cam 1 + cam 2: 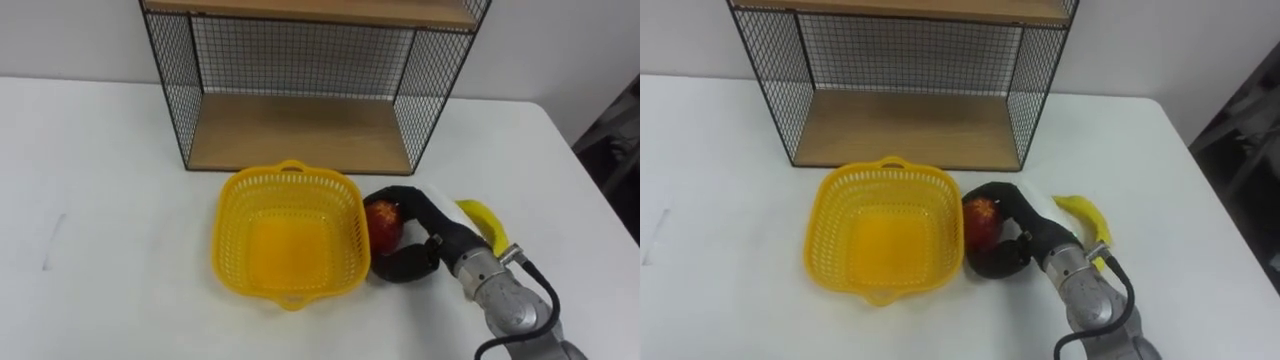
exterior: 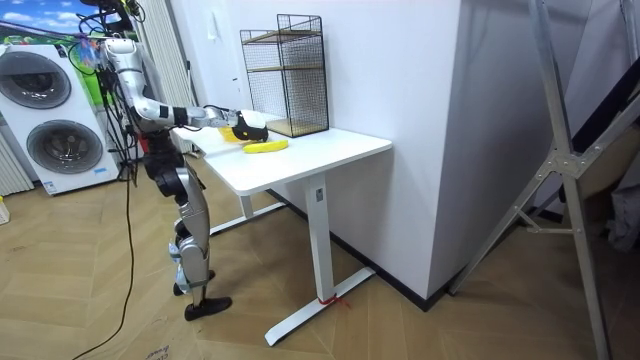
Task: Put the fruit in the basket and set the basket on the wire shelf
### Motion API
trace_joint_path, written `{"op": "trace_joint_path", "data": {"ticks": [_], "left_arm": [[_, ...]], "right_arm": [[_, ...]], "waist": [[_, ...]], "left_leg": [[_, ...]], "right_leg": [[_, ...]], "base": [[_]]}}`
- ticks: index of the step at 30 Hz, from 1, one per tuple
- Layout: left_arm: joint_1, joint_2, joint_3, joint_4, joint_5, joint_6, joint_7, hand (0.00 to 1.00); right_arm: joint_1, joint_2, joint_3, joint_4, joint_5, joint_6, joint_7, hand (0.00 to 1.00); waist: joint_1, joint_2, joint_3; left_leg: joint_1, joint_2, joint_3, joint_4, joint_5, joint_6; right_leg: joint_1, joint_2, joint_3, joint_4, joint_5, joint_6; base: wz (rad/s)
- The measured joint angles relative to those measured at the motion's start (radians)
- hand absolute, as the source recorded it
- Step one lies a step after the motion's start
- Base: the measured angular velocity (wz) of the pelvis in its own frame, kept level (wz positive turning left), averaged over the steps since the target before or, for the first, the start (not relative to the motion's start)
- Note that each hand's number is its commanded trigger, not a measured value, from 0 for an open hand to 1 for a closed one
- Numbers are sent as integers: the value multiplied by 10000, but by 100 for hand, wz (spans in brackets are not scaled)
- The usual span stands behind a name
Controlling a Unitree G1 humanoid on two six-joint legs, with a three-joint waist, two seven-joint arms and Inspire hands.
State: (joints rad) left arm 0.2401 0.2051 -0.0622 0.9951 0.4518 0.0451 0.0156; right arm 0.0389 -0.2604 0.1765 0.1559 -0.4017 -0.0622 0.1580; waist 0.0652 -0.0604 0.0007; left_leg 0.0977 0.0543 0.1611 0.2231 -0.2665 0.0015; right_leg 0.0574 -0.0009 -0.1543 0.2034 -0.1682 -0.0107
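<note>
Low over the table [image 1: 100, 200], the right hand [image 1: 430, 232] reaches in from the lower right, fingers curled round a glossy red apple [image 1: 382, 222]. Just to its left stands the yellow basket [image 1: 232, 215], just right a banana [image 1: 483, 222].

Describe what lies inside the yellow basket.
Nothing: the yellow basket shows its bare floor, uncovered. The apple is outside, by its rim, between the right hand's closing fingers. The banana lies partly hidden behind that hand.

The wire shelf [image 1: 300, 130] is cut off above; the right hand [image 1: 428, 238] hides part of, apparently, an apple [image 1: 382, 222].
</note>
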Motion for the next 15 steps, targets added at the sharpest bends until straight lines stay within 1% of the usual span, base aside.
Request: {"op": "trace_joint_path", "data": {"ticks": [7,12,15], "left_arm": [[-75,1,2,102,-49,-4,21,0],[-12,0,20,83,-57,-14,30,0],[62,-19,79,86,-55,-15,27,0]], "right_arm": [[-109,-2,-4,269,325,-33,-95,100],[50,-11,-29,312,1222,-25,-287,100],[115,-11,-57,290,1401,-28,-321,100]], "waist": [[-28,-45,34],[-50,-13,48],[-76,19,37]], "left_leg": [[4,3,-27,-1,0,0],[92,13,-20,-45,-2,-3],[122,15,-10,-100,-2,-3]], "right_leg": [[25,7,-49,-21,0,0],[107,10,-102,-65,0,0],[118,13,-102,-68,0,0]], "base": [[0],[0],[0]]}}
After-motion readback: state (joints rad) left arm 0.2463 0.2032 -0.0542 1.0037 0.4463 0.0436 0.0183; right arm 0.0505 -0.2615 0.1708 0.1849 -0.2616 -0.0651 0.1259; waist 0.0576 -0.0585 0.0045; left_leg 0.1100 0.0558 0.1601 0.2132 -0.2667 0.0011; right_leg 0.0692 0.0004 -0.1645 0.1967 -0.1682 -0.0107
